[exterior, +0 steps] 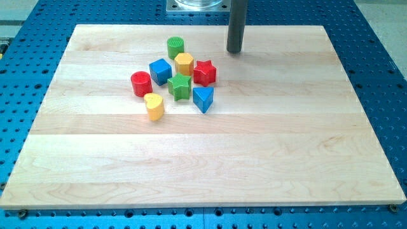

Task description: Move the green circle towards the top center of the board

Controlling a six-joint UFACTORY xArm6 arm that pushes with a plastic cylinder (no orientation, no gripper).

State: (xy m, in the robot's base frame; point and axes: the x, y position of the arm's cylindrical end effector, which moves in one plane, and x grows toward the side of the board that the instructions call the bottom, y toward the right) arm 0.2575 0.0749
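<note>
The green circle (175,47) is a green cylinder standing at the top of a cluster of blocks, left of the board's centre line and near the view's top. My tip (234,51) is the lower end of a dark rod that comes down from the view's top. It stands to the right of the green circle, about a hand's width away and apart from every block. The red star (205,72) is the block nearest to it, below and to its left.
Below the green circle lie a yellow hexagon (184,63), a blue cube (160,70), a red cylinder (141,83), a green star-like block (180,86), a blue triangle (203,98) and a yellow heart (154,105). The wooden board (210,165) lies on a blue perforated table.
</note>
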